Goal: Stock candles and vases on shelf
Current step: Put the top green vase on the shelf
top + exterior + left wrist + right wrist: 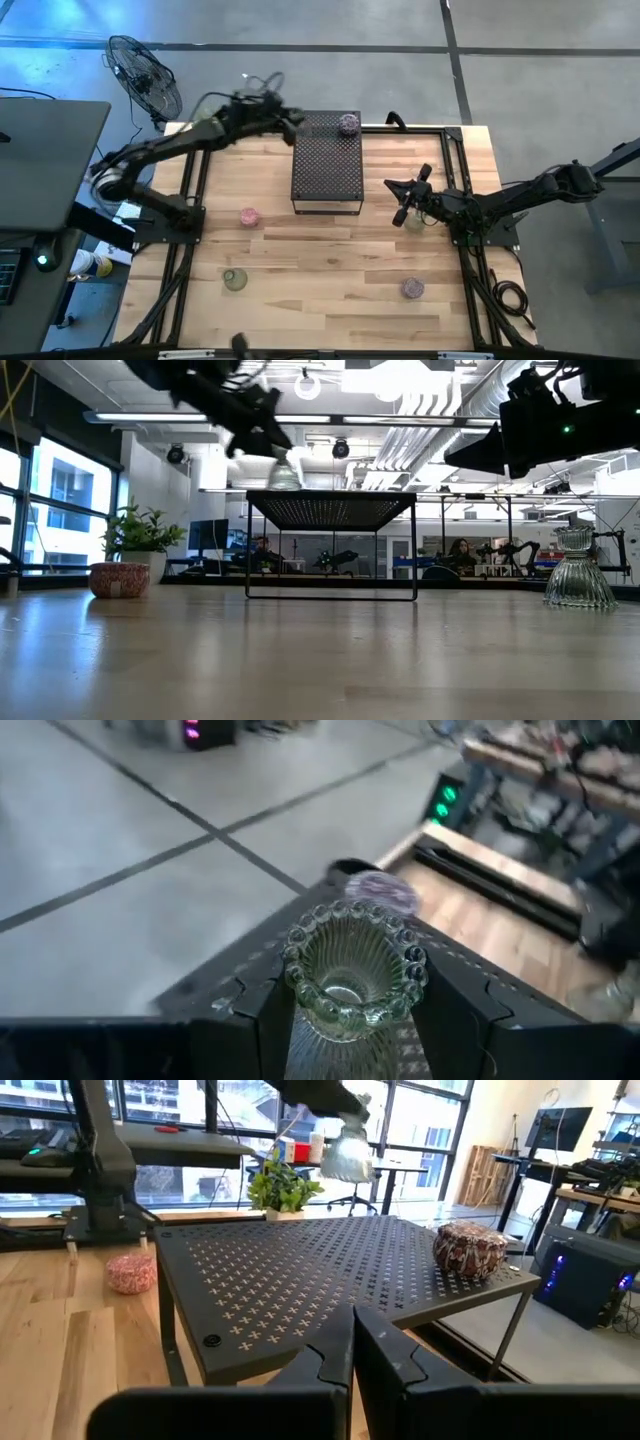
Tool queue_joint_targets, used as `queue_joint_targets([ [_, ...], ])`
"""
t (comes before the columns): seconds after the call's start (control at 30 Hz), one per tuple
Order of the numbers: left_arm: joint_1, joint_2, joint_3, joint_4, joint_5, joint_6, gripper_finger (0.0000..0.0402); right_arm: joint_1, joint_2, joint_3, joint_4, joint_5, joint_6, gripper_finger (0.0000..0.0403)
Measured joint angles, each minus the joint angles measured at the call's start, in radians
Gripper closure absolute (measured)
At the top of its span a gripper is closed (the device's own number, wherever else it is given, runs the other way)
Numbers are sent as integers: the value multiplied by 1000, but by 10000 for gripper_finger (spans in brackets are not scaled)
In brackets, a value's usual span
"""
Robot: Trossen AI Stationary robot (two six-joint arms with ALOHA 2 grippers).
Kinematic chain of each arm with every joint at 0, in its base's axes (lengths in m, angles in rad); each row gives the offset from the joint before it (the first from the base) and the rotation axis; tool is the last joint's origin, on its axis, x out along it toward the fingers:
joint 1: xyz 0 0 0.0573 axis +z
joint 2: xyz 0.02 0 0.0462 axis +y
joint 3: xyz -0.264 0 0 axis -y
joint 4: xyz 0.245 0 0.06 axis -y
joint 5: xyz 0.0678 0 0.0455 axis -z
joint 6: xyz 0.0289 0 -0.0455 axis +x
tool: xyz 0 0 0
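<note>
The shelf already carries one candle at its far right corner. A ribbed glass vase is pinched upright in the left gripper above the far left corner, presumably for lowering beside it. The right gripper, fingers pressed together, is held near the shelf's right side.

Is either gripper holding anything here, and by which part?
The left gripper holds a glass vase by its upper part, above the shelf. The right gripper is shut and holds nothing, beside the shelf.
</note>
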Motion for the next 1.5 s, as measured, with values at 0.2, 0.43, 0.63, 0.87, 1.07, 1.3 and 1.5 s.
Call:
queue_joint_targets([
  [0.2,-21,160,134,-1,-10,31,242,0,0,0,1,-7,-6,402],
  [0.43,-22,210,164,-11,-65,53,242,0,0,0,-3,-29,10,402],
  [0.63,-21,240,165,14,-121,79,242,0,0,0,-10,-34,21,402],
  [0.87,-13,284,165,76,-135,94,242,0,0,0,-12,-32,21,402],
  [1.07,5,291,165,74,-140,74,242,0,0,0,-14,-32,21,402],
  [1.3,19,299,165,71,-135,71,242,0,0,0,-15,-31,19,402],
  [1.5,19,303,165,61,-129,70,242,0,0,0,-15,-31,18,401],
])
